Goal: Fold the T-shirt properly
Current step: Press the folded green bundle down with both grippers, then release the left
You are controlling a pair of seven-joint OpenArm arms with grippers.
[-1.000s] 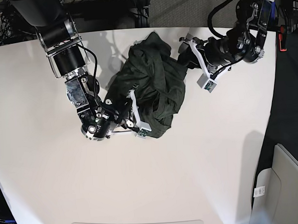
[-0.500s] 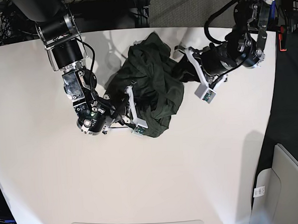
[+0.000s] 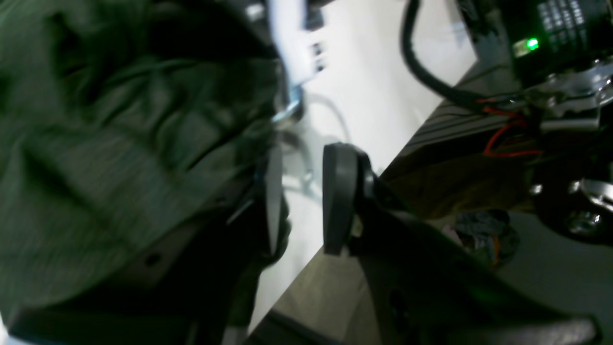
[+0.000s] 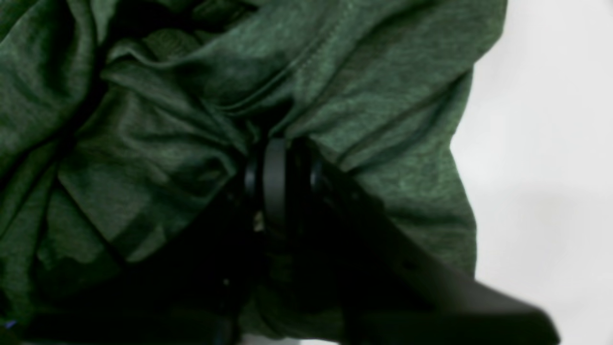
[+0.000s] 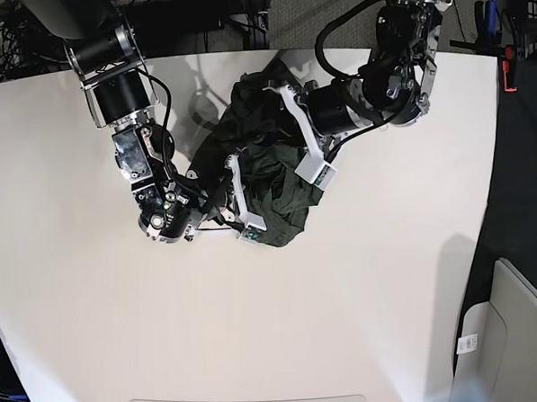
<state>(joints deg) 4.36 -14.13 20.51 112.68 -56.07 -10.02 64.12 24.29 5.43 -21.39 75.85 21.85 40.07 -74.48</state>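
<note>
- The T-shirt (image 5: 271, 169) sits as a crumpled dark green heap on the white table (image 5: 390, 294), toward the far middle; no edge, hem or sleeve can be told apart in the base view.
- Right gripper (image 4: 282, 177): jaws closed tight on a ridge of T-shirt fabric, cloth bunched on both sides of the pads. In the base view this arm reaches in from the left of the heap.
- Left gripper (image 3: 301, 201): jaws stand apart with a clear gap and bare table visible between them; nothing held. Fabric lies against the outer side of one finger (image 3: 274, 201) only.
- Judged step: spreading the heap before any fold can begin; the task looks barely started.
- To do it well: the left gripper should pick a distinct edge or corner, not a mid-body bunch, and close on a single layer if one can be found.
- The two holds should then draw apart low over the table so the cloth flattens rather than twists.
- Risk: pinching several layers would drag the whole heap.
</note>
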